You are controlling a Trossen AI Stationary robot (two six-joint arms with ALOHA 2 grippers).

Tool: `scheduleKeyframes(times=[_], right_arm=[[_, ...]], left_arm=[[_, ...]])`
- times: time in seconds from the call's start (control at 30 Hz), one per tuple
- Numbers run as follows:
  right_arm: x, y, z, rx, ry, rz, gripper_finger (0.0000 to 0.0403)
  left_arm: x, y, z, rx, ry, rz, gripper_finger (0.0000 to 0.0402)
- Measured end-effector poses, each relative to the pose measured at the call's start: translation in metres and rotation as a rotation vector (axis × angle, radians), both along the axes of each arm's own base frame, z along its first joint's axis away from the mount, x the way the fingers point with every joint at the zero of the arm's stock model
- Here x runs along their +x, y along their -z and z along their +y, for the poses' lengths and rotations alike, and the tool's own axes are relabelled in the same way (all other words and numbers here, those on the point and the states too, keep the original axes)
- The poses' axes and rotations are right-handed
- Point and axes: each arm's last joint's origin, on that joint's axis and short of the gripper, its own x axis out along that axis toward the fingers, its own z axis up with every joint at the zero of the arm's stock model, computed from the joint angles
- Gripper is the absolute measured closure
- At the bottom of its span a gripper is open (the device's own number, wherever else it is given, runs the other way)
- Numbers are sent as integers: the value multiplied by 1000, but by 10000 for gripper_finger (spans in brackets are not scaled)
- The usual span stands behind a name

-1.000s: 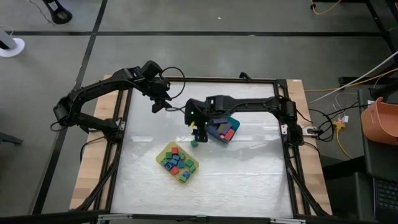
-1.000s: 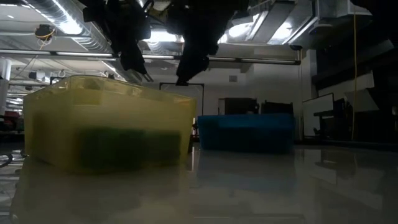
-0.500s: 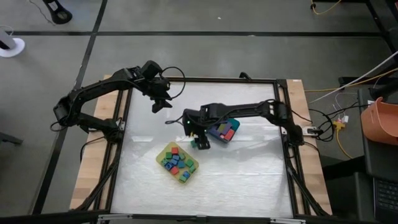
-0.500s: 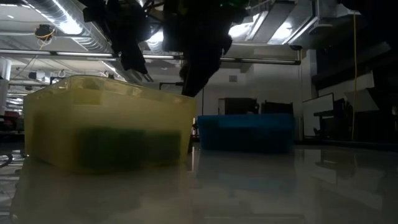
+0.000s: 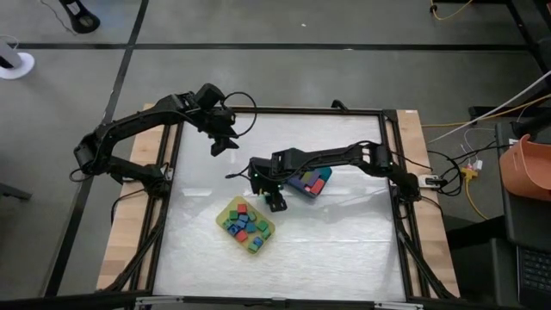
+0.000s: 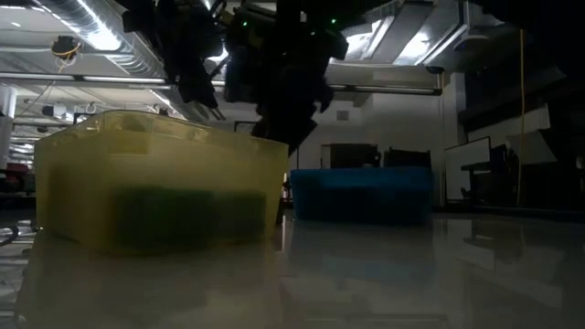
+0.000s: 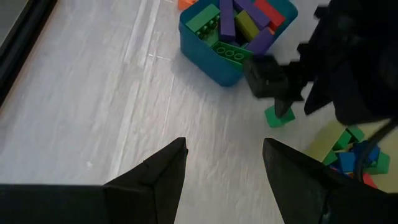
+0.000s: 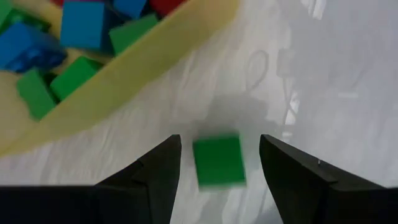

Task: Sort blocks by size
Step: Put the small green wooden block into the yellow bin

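Note:
A small green block [image 8: 217, 160] lies on the white table between the yellow tray [image 5: 231, 209] and the teal tray [image 5: 300, 191]; the left wrist view shows this block [image 7: 278, 116] too. My right gripper [image 8: 219, 142] points down over it, open, one finger on either side with a gap to each. Short blocks [image 5: 243, 226] fill the yellow tray, and longer blocks [image 7: 239, 18] lie in the teal tray [image 7: 214, 59]. My left gripper [image 7: 222, 149] hangs open above the table's far left part [image 5: 217, 145], with nothing between its fingers.
The yellow tray's rim [image 8: 124, 81] runs close beside the green block. A black frame [image 5: 396, 172] edges the table. Bare table top [image 5: 344, 250] spreads toward the near right. In the low view the yellow tray [image 6: 160, 183] stands in front of the teal tray [image 6: 361, 194].
My right gripper has come down toward the green block on the table and drifted a little toward the near edge, rolling slightly at the wrist. The block has stayed where it lay.

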Motion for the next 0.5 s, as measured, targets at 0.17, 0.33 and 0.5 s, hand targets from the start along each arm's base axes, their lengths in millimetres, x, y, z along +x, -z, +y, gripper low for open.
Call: scheduleKeyframes(times=[0.17,0.33,0.5], right_arm=[[6,11,1,28,-10,-12,187],[5,12,1,24,-6,-3,187],[4,13,0,1,2,9,187]], left_arm=[[1,-1,1,7,0,-10,202],[1,-1,1,10,0,-13,202],[1,-1,1,11,1,-14,202]])
